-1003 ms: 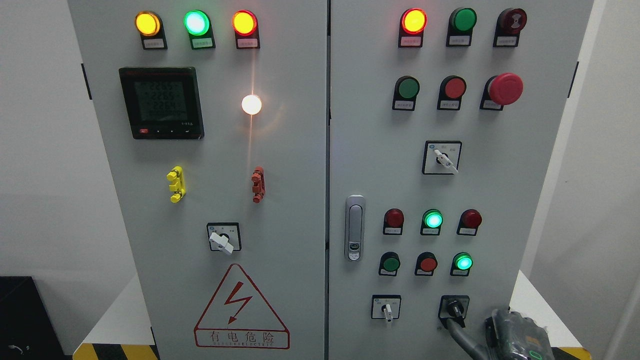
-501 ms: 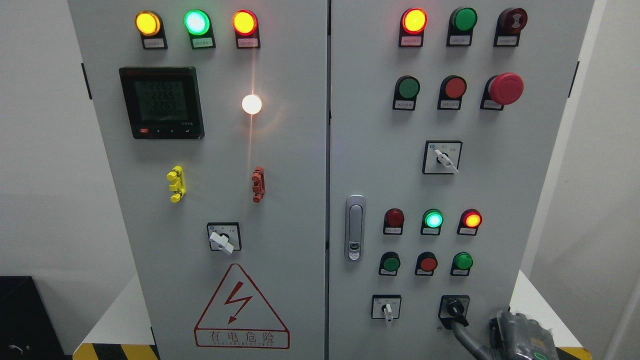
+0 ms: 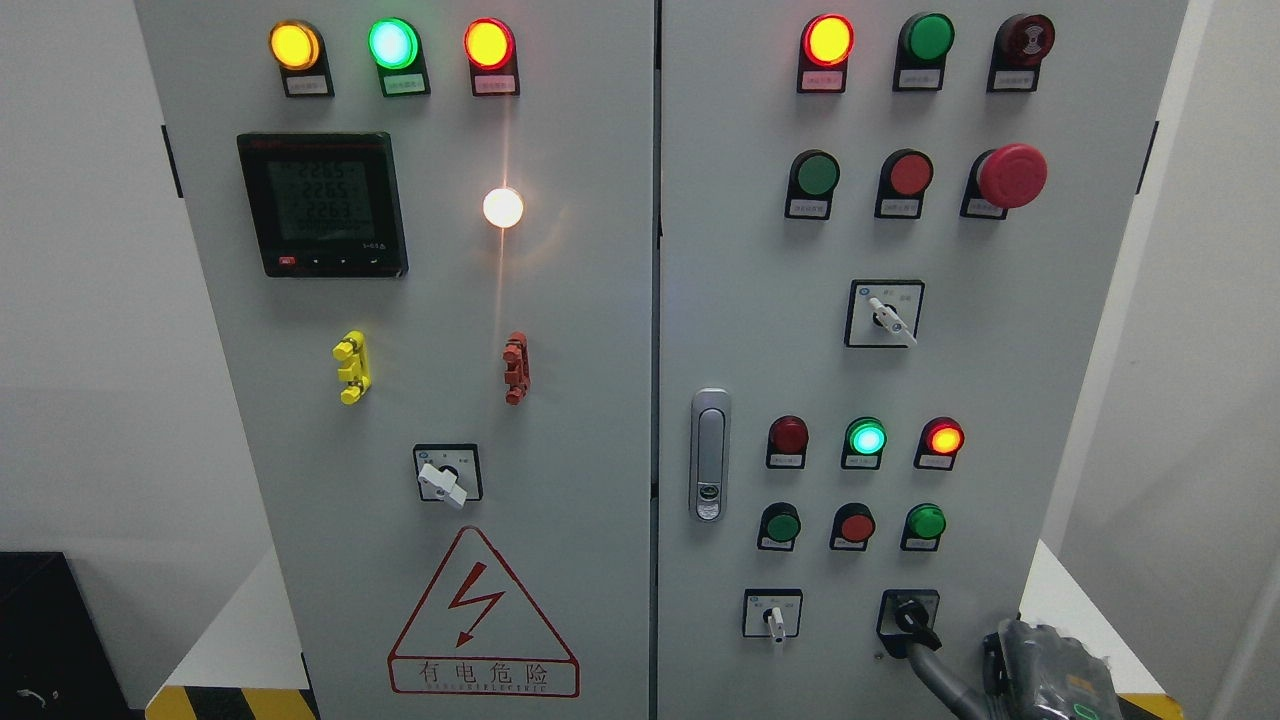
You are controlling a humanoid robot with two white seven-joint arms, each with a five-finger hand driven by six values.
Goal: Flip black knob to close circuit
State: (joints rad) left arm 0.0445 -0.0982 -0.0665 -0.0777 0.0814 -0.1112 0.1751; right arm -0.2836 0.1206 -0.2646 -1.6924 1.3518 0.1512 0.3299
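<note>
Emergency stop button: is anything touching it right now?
No. The red emergency stop button sits clear at the upper right of the panel; the right hand is far below it, beside the black knob.

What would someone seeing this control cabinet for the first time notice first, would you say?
Probably the glaring white lamp mid-height on the left door, under the lit yellow, green and red lamps in the top row. Next, the big red mushroom button at the upper right and the red lightning warning triangle at the lower left. At the bottom right, the right hand reaches a finger to the black knob.
</note>
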